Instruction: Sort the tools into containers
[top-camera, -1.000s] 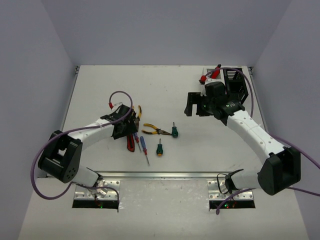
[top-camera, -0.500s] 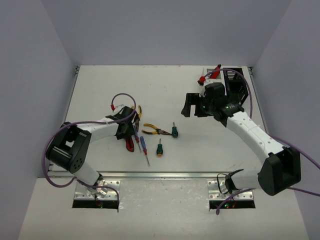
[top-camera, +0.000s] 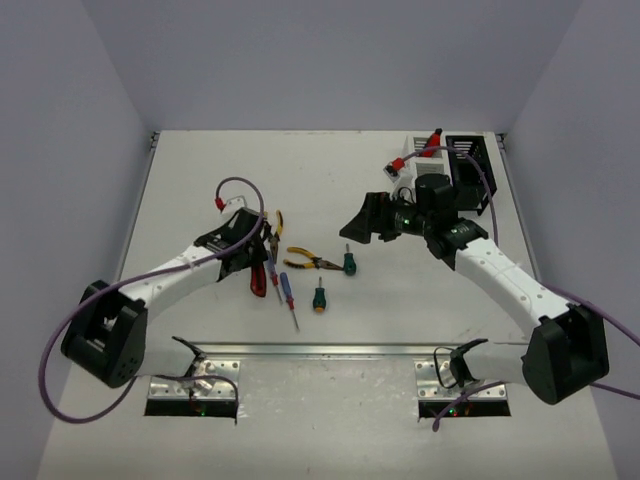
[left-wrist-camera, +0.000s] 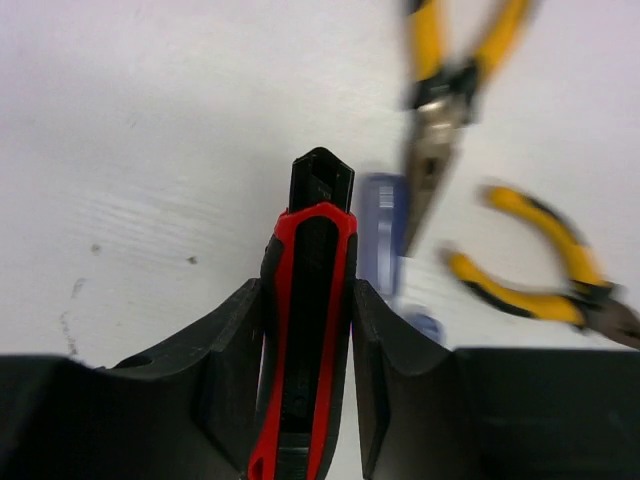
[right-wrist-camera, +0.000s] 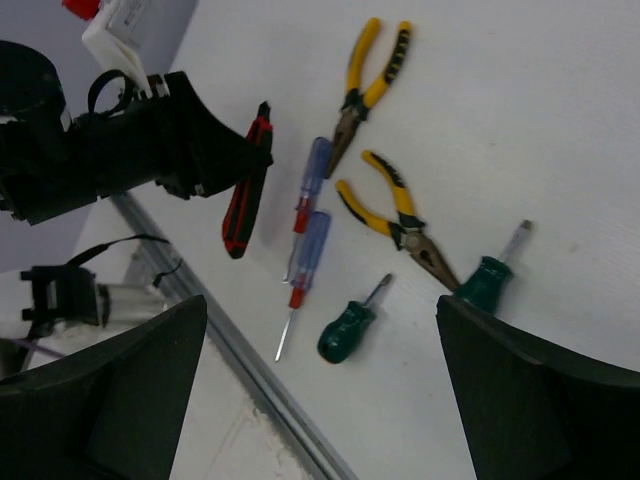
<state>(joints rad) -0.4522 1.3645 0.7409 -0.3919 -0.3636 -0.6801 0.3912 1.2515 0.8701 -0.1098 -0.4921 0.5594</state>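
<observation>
The tools lie left of centre on the white table. My left gripper (top-camera: 252, 262) (left-wrist-camera: 307, 290) is shut on a red utility knife (left-wrist-camera: 312, 230) (top-camera: 259, 281), with a finger pressing each side of its handle. Beside the knife lie two blue-and-red screwdrivers (top-camera: 285, 290) (right-wrist-camera: 305, 260), two yellow-handled pliers (top-camera: 275, 221) (top-camera: 305, 262) and two green stubby screwdrivers (top-camera: 349, 262) (top-camera: 319, 296). My right gripper (top-camera: 365, 222) (right-wrist-camera: 320, 310) hangs open above the table, right of the tools, holding nothing. Of the containers, a black slotted bin (top-camera: 470, 175) and a white box show, at the back right.
A metal rail (top-camera: 320, 350) runs along the table's near edge, close to the screwdriver tips. Grey walls close in the table on three sides. A purple cable with a red connector (top-camera: 412, 157) loops over my right arm next to the black bin.
My left gripper's jaws have closed onto the red knife. The right gripper has tipped down and swung left towards the tools, staying open.
</observation>
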